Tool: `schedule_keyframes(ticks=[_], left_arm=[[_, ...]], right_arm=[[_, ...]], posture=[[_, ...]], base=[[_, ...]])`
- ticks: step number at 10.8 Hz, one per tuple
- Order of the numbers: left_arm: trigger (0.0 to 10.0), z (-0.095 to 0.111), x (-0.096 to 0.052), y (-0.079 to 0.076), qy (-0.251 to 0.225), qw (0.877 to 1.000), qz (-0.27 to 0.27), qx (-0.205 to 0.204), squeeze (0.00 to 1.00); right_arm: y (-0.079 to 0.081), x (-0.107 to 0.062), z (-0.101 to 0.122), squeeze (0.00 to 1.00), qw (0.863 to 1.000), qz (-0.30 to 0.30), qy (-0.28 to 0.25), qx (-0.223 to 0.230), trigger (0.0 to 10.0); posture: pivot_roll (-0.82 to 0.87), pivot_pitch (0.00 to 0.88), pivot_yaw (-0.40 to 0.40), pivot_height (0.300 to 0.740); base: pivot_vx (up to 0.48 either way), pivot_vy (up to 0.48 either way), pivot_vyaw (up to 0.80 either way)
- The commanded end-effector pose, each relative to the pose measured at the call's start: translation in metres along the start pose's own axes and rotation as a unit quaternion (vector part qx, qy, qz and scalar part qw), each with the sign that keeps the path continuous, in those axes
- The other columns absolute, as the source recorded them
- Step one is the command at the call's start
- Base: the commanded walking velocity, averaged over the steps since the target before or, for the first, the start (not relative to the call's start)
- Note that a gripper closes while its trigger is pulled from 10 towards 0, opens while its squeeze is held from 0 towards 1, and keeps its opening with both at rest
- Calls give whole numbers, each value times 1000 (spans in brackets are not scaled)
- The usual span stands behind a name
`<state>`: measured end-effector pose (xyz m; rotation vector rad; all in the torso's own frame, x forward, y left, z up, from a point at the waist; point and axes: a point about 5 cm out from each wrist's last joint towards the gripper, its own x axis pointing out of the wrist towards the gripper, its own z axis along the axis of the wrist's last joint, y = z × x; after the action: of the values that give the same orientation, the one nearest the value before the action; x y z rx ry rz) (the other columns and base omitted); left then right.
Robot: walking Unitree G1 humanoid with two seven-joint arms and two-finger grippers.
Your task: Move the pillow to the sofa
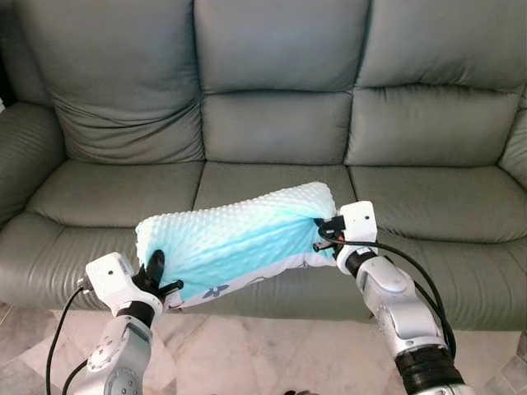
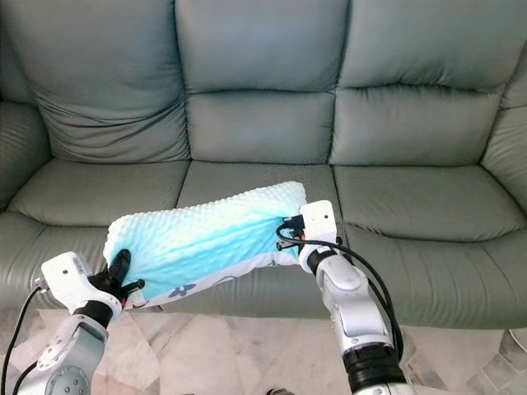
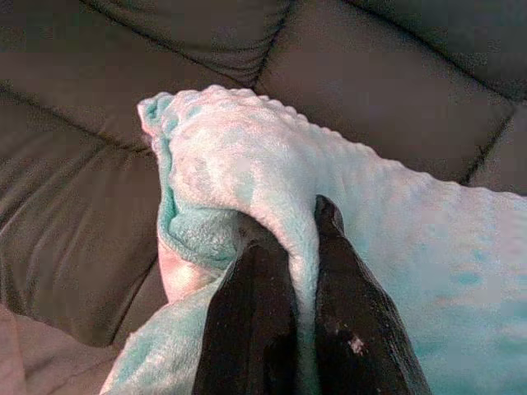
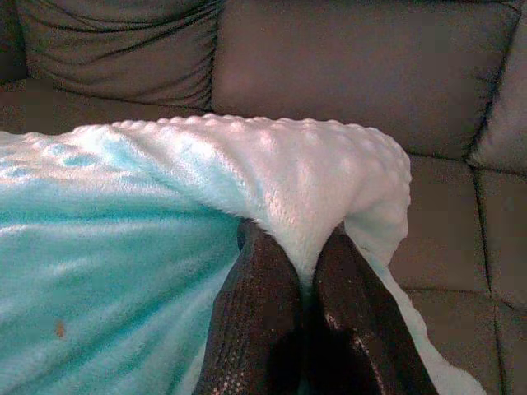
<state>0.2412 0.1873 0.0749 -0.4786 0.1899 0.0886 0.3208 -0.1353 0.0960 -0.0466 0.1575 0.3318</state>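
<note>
A long pillow [image 1: 235,239] in fluffy turquoise-and-white dotted fabric hangs stretched between my two arms, just above the front edge of the middle seat of the grey-green leather sofa [image 1: 272,123]. My left gripper [image 1: 158,276] is shut on the pillow's left end, its black fingers [image 3: 255,329] pinching a fold of fabric. At the other end my right gripper [image 1: 325,234] is shut on the upper right corner, fingers [image 4: 263,321] closed over the plush cover. The pillow's underside is white with a small dark floral print.
The sofa has three seat cushions and three back cushions, with a padded armrest [image 1: 25,156] at far left. A pale marble floor [image 1: 263,354] lies between me and the sofa's front. Black cables run along both forearms.
</note>
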Motion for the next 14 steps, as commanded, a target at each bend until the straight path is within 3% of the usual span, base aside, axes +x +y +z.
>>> schedule_keyframes(ticks=[1, 4, 8, 9, 11, 13, 14], left_arm=[[10000, 3, -4, 2, -4, 1000, -5, 15, 0], [10000, 3, -8, 0, -7, 999, -19, 26, 0], [10000, -7, 14, -29, 26, 995, -91, 34, 0], [10000, -10, 24, -45, 35, 992, -120, 34, 0], [10000, -13, 32, -56, 41, 988, -142, 40, 0], [10000, -9, 35, -56, 32, 988, -144, 39, 0], [10000, -9, 35, -49, 27, 991, -129, 38, 0]], right_arm=[[1, -1, 4, 0, 1000, 1, -9, -1, 10000], [3, -5, 4, 0, 1000, 0, -14, 0, 10000], [-30, -24, 2, 0, 995, -102, -16, -18, 10000], [-41, -36, 4, 0, 990, -137, -23, -22, 10000], [-50, -46, 3, 0, 985, -168, -25, -23, 10000], [-48, -46, 3, 0, 985, -169, -22, -22, 10000], [-41, -37, 7, 0, 988, -153, -25, -21, 10000]], posture=[[-174, 157, 53, 740], [-176, 168, 60, 740], [-235, 179, 90, 740], [-265, 180, 107, 740], [-290, 180, 130, 740], [-284, 174, 124, 740], [-273, 168, 109, 740]], base=[[0, 0, -800], [0, 0, 0], [0, 0, 0], [0, 0, 0], [0, 0, 0], [0, 0, 0], [0, 0, -800]])
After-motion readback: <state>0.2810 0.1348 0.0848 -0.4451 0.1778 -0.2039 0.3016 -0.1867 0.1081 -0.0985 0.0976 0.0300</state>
